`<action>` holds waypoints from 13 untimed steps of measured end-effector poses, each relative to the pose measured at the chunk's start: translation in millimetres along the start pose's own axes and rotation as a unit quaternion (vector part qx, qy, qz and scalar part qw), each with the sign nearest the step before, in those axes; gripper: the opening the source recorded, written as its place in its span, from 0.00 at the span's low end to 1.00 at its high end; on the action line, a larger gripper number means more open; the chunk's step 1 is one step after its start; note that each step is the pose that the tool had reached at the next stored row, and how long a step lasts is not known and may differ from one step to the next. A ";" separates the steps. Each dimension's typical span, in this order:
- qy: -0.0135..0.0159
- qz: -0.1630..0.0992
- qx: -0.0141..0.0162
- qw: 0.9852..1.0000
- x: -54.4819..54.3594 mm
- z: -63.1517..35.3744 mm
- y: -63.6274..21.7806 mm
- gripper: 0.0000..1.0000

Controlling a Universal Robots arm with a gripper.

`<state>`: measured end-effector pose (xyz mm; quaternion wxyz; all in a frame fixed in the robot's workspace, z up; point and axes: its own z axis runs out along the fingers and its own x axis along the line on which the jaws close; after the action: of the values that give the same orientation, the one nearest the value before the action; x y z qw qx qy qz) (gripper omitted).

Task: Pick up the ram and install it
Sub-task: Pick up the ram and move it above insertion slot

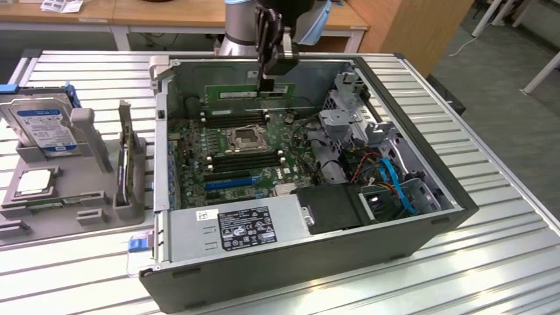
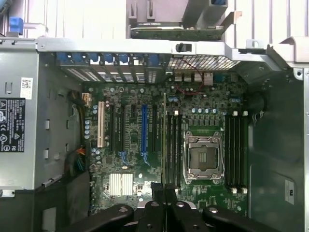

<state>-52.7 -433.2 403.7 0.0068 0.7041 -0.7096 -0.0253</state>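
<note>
The ram [image 1: 238, 92], a long green stick, hangs level inside the open computer case [image 1: 411, 230], above the motherboard [image 1: 262, 147]. My gripper [image 1: 267, 84] comes down from above and is shut on the ram's top edge near one end. In the wrist view the ram [image 2: 164, 140] shows edge-on as a thin line running out from my gripper [image 2: 163, 192]. That line lies beside the black memory slots [image 2: 173, 147] between the blue slot [image 2: 143, 133] and the CPU socket [image 2: 203, 158]. More black slots [image 2: 236, 150] lie beyond the socket. The ram is clear of the board.
A grey parts tray [image 1: 13, 233] on the exterior view's left holds a hard drive [image 1: 44, 125], a silver CPU chip [image 1: 33, 182] and an upright card [image 1: 130, 157]. Inside the case are the power supply [image 1: 236, 226], a drive cage [image 1: 345, 121] and blue cables [image 1: 398, 187].
</note>
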 end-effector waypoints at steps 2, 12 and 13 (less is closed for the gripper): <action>0.000 0.000 0.000 1.000 -3.8 0.6 0.0 0.11; 0.000 0.000 0.000 1.000 -19.3 2.7 0.0 0.11; 0.000 0.000 0.000 1.000 -19.8 2.9 0.0 0.11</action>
<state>-52.6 -413.3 401.4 0.0067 0.7041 -0.7096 -0.0253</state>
